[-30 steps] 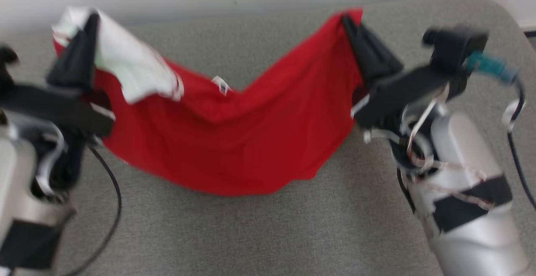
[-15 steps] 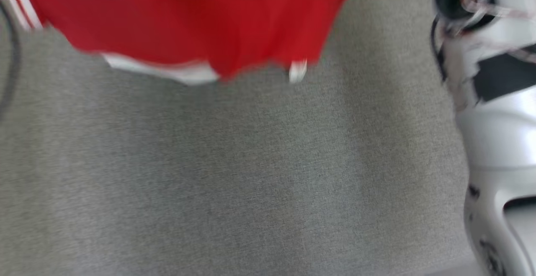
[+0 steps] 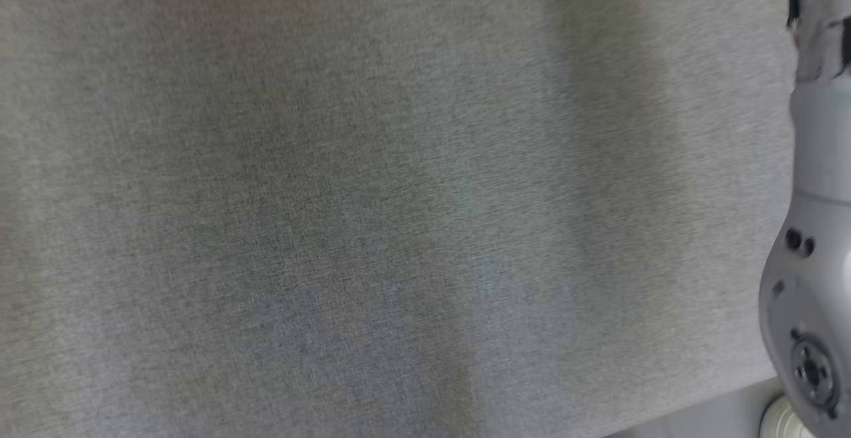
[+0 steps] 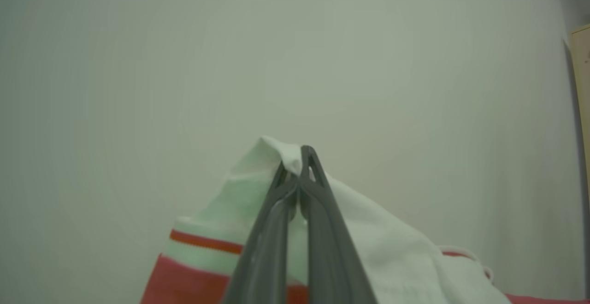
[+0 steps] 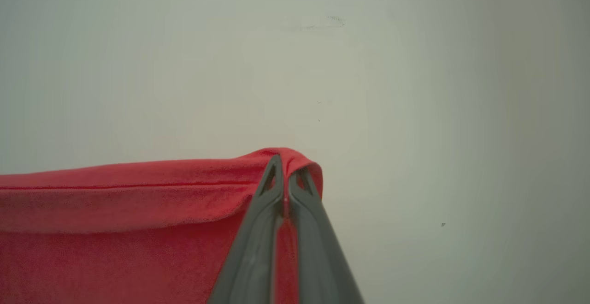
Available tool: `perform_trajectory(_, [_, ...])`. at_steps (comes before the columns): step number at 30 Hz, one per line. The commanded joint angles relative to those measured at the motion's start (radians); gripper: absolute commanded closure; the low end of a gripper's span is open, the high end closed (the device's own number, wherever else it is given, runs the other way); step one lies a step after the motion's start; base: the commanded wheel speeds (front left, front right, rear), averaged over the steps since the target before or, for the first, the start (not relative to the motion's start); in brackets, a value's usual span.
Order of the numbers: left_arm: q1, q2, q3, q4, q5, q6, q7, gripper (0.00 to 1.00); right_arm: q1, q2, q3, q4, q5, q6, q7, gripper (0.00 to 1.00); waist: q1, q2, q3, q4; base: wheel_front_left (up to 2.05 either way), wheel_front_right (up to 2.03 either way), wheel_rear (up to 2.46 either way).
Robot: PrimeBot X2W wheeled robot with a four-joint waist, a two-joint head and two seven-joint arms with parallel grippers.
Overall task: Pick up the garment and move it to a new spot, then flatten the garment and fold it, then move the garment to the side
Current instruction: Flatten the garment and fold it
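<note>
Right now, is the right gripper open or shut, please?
Shut: the right gripper pinches an edge of the red garment, fingers together.

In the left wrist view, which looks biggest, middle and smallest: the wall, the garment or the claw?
Largest: wall.
Then: garment.
Smallest: left claw, though it sits nearest the camera, so its true size is unsure.

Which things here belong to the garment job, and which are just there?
Job: garment, held between left gripper and right gripper, jaws shut on it.
Just there: grey surface, pale wall.
</note>
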State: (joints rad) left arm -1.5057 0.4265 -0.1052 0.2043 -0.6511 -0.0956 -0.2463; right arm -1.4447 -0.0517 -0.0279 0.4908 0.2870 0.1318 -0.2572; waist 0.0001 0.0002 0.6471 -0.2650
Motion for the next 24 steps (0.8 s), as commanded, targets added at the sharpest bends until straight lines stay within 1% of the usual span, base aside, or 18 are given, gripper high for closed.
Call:
perform_trajectory(1, [0.047,-0.010,0.005,0.012,-0.017,-0.007,-0.008,1.00,0.037,0.003,0.006,0.013,-0.039,-0.002,-0.006,1.00,-0.0001,-0.0002,0.047,0.009,0.00,0.00,0.00])
perform_trajectory(7, [0.200,-0.034,0.000,-0.007,-0.069,-0.026,-0.016,1.00,0.111,-0.002,0.054,0.072,-0.092,-0.002,-0.008,1.00,-0.0001,-0.0002,0.080,0.036,0.00,0.00,0.00])
perform_trajectory(11, [0.336,-0.025,-0.007,-0.059,-0.123,-0.030,-0.010,1.00,0.164,-0.025,0.076,0.094,-0.067,-0.002,-0.008,1.00,-0.0001,-0.0002,0.062,0.059,0.00,0.00,0.00])
perform_trajectory(14, [0.445,-0.017,-0.003,-0.101,-0.163,-0.032,0.001,1.00,0.207,-0.048,0.096,0.098,-0.043,-0.002,0.010,1.00,-0.0001,-0.0002,0.029,0.079,0.00,0.00,0.00])
perform_trajectory(18, [0.589,-0.021,0.000,-0.142,-0.220,-0.029,0.030,1.00,0.264,-0.072,0.104,0.109,-0.003,-0.002,0.071,1.00,-0.0001,-0.0002,-0.027,0.100,0.00,0.00,0.00])
perform_trajectory(21, [0.699,-0.028,-0.006,-0.157,-0.257,-0.021,0.059,1.00,0.312,-0.074,0.106,0.130,0.006,-0.002,0.131,1.00,-0.0001,-0.0002,-0.078,0.107,0.00,0.00,0.00])
perform_trajectory(22, [0.699,-0.028,-0.006,-0.157,-0.257,-0.021,0.059,1.00,0.312,-0.074,0.106,0.130,0.006,-0.002,0.131,1.00,-0.0001,-0.0002,-0.078,0.107,0.00,0.00,0.00])
perform_trajectory(24, [0.770,-0.034,-0.009,-0.148,-0.280,-0.007,0.080,1.00,0.343,-0.074,0.102,0.151,-0.005,-0.002,0.164,1.00,-0.0001,-0.0002,-0.113,0.107,0.00,0.00,0.00])
